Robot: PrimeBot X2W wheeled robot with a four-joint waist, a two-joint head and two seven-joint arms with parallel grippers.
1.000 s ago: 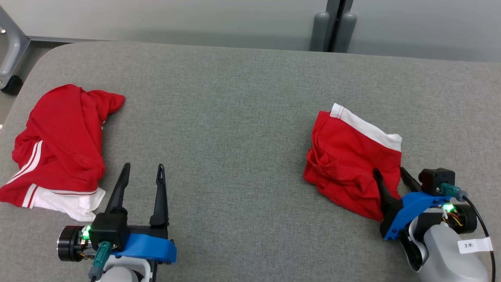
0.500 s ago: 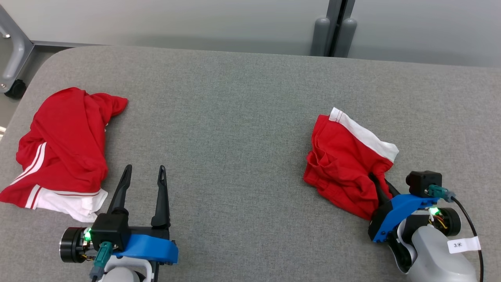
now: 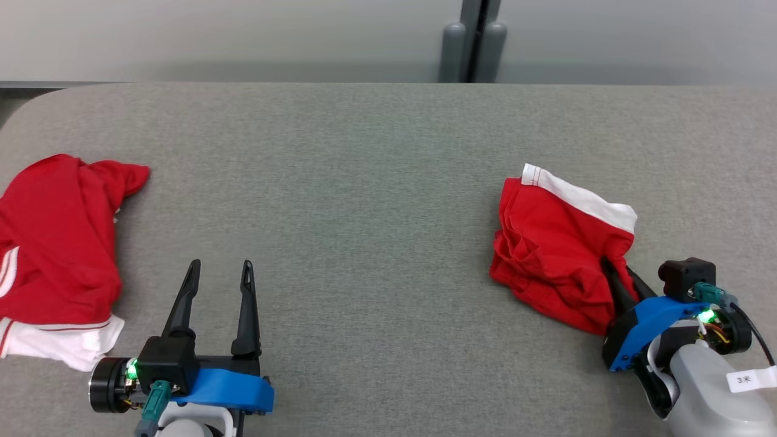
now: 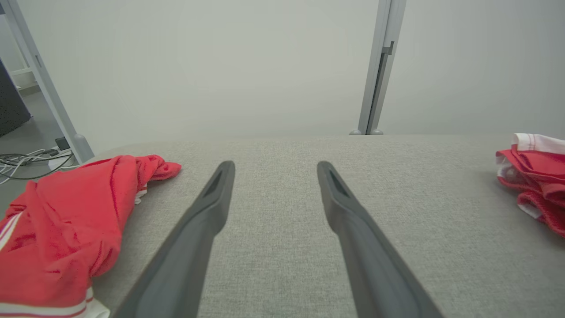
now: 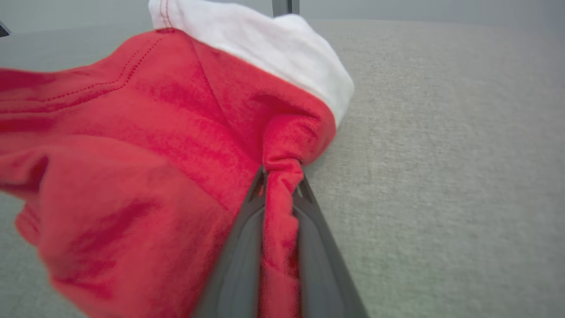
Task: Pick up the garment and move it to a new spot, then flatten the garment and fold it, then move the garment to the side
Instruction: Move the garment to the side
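A crumpled red garment with a white waistband (image 3: 555, 243) lies at the right of the grey table (image 3: 364, 200). My right gripper (image 3: 616, 270) is shut on its near right edge; the right wrist view shows a red fold (image 5: 279, 198) pinched between the two dark fingers (image 5: 240, 251), the cloth bunched and pulled toward me. My left gripper (image 3: 220, 267) rests open at the lower left with nothing between its fingers (image 4: 207, 216). The garment's edge (image 4: 536, 172) shows at the far right of the left wrist view.
A second red garment with white stripes (image 3: 51, 255) lies heaped at the table's left edge, close to my left gripper, also seen as a red heap (image 4: 66, 225). A grey post (image 3: 472, 42) stands behind the table. Bare grey cloth spans the middle between the two garments.
The right gripper has shut on the garment's near edge, bunching the cloth. The camera has shifted, so the whole scene sits differently. The left gripper has moved slightly to the right.
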